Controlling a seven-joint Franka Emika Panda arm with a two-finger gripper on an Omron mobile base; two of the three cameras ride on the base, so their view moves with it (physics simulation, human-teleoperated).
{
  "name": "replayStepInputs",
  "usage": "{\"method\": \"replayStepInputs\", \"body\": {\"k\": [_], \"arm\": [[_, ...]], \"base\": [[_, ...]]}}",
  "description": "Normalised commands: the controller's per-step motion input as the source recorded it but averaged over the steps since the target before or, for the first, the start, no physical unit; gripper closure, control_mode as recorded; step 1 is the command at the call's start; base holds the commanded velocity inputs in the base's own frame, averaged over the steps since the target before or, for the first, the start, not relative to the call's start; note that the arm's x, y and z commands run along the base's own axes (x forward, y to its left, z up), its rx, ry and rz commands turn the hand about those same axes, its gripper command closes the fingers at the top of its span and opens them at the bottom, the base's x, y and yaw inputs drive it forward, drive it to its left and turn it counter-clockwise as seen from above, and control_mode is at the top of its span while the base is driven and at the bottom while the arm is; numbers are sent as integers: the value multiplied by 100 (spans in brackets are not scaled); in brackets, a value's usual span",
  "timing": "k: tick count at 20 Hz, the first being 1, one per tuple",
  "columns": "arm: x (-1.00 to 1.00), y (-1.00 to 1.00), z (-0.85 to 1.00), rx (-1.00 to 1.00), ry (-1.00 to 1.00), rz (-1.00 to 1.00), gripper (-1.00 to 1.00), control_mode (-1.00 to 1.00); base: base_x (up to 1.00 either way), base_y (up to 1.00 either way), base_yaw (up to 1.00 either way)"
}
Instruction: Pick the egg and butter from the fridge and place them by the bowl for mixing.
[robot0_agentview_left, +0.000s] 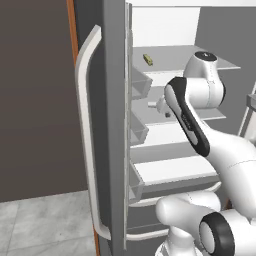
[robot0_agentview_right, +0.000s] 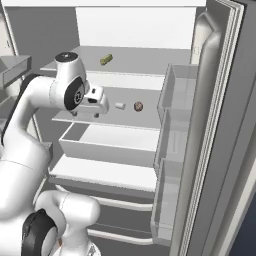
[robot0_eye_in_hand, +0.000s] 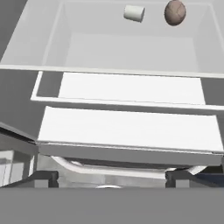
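one butter stick lies on the fridge shelf above the arm in the left base view, long axis slanting. in the right base view, one egg rests right of the gripper, one small white cylinder between them, the butter a shelf higher. in the hand view, the egg sits beyond the parted gripper fingertips, toward the right.

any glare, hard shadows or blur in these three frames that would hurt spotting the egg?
Right base view: flat even rendered light, no glare; the small brownish speckled oval egg reads clearly on the white shelved fridge interior. Hand view: soft and low-detail, yet the egg contrasts well near the top edge. Left base view: the thin olive-yellow butter stick is sharp enough; shading only mild.
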Motion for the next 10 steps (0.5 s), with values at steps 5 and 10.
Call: {"method": "replayStepInputs", "body": {"k": [5, 10], "arm": [[-19, -4, 62, -1, -32, -2, -100, -100], [0, 0, 96, 0, -28, -2, -100, -100]], "base": [[0, 0, 0], [0, 0, 0]]}}
